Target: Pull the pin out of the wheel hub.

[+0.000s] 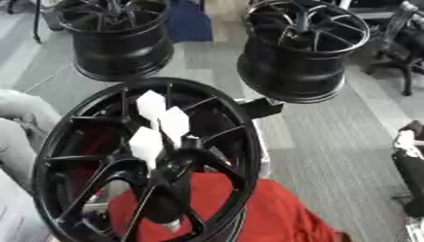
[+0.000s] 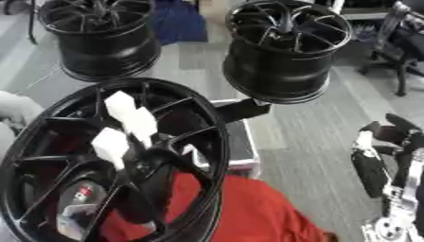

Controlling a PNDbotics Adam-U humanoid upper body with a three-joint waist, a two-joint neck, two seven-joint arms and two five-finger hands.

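Note:
A big black spoked wheel [image 1: 83,142] stands tilted in the foreground, its hub [image 1: 178,163] facing me. Three white block-headed pins [image 1: 152,105] stick out around the hub, close together, the lowest one [image 2: 109,144] nearest the hub's centre. My right hand [image 2: 383,142] shows at the right edge, well clear of the wheel, with its dark fingers up, relaxed and holding nothing. My left hand shows in neither view.
Red cloth [image 1: 273,212] lies under and behind the wheel. A white-edged black stand [image 2: 240,142] sits just behind it. Two more black wheels [image 1: 116,38] [image 1: 302,52] stand raised above the grey floor farther back. Grey fabric [image 1: 16,123] bulges in at the left edge.

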